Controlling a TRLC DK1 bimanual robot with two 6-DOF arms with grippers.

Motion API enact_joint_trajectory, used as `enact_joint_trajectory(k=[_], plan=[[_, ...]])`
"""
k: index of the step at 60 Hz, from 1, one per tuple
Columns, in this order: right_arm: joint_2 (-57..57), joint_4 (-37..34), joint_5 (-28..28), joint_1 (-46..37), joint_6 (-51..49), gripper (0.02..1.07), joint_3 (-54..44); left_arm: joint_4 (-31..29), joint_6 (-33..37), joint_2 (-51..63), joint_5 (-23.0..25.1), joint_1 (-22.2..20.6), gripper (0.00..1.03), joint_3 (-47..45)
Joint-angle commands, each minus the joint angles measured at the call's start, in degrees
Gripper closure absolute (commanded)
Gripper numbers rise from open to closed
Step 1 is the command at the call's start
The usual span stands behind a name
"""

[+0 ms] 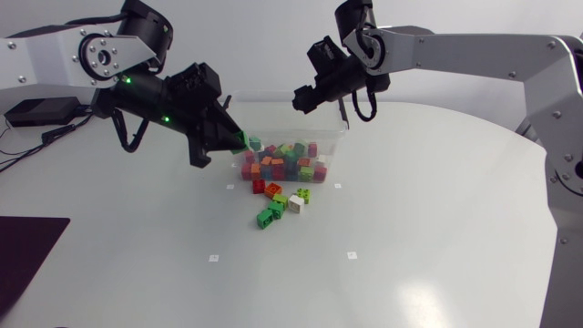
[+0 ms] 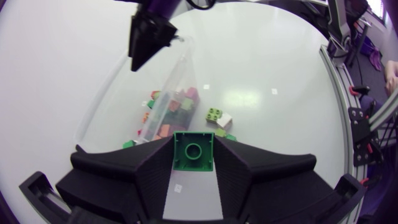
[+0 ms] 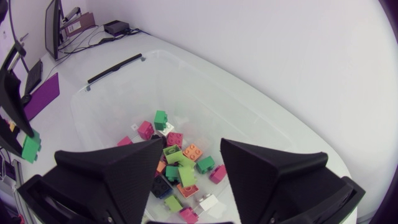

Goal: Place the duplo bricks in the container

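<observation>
My left gripper (image 1: 237,141) is shut on a green duplo brick (image 1: 244,139) at the near left corner of the clear container (image 1: 342,137). In the left wrist view the green brick (image 2: 193,150) sits studs-down between the fingers (image 2: 149,174). Many coloured bricks (image 1: 284,162) lie in the container. My right gripper (image 1: 300,99) hangs above its far side, open, with nothing between the fingers (image 3: 124,168); under it lie the bricks in the container (image 3: 180,155). Several loose bricks (image 1: 278,200) lie on the table in front of the container.
The loose bricks are red (image 1: 258,185), orange, white (image 1: 296,204) and green (image 1: 266,217), bunched close to the container's front wall. A dark mat (image 1: 23,251) lies at the table's left edge. White table surface (image 1: 410,237) spreads to the front and right.
</observation>
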Motion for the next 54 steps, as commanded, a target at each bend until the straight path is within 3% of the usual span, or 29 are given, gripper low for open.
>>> enact_joint_trajectory(k=[1, 11, 22, 54], plan=[[-1.40, -0.36, 0.55, 0.01, 1.25, 0.11, -0.83, 3.94, -6.16, -0.07, 0.69, 0.83, 0.72, 2.05], [-6.06, 0.26, 0.64, -0.42, 0.81, 0.11, -5.93, 12.46, -15.74, 2.74, 0.69, 1.09, 0.71, 5.12], [-12.30, 2.19, 0.55, -0.86, -0.68, 0.11, -14.81, 16.50, -22.15, 7.75, 0.51, 1.00, 0.70, 10.05], [-25.04, 8.70, 0.46, 0.37, -4.02, 0.11, -39.15, 26.79, -33.05, 19.97, -8.36, -0.67, 0.69, 17.96]])
